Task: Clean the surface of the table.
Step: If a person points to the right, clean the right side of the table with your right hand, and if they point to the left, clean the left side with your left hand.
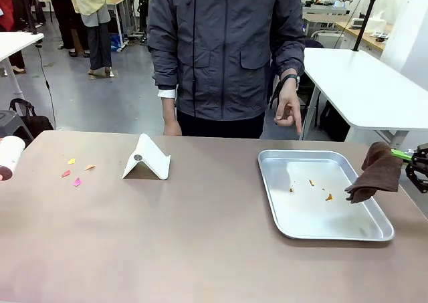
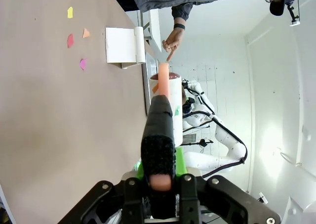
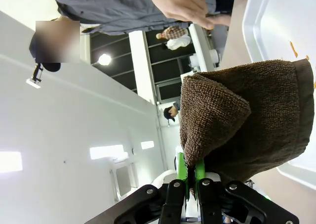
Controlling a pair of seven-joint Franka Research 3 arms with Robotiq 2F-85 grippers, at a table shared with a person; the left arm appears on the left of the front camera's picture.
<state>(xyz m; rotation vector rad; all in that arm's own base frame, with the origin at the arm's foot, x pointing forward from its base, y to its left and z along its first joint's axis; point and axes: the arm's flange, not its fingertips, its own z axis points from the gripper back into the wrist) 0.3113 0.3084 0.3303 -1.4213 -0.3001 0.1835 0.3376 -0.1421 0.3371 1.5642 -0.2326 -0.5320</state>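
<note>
Brownish-tan desk (image 1: 200, 249), spread across the whole foreground before a standing person. Left edge: white roll (image 1: 8, 157) on a black handle, clamped between the partly open left fingers (image 2: 160, 167). Next: coloured paper scraps (image 1: 75, 171), scattered on the desk; white folded stand (image 1: 147, 159), set near them. Right of centre: silver tray (image 1: 334, 235), laid flat, with orange crumbs (image 1: 311, 182) inside; person's hand (image 1: 289, 109) held above its far rim, forefinger pointed down. Right edge: brown cloth (image 1: 374, 176), pinched in the closed right fingers (image 3: 190, 167) and hung over the tray's right rim.
</note>
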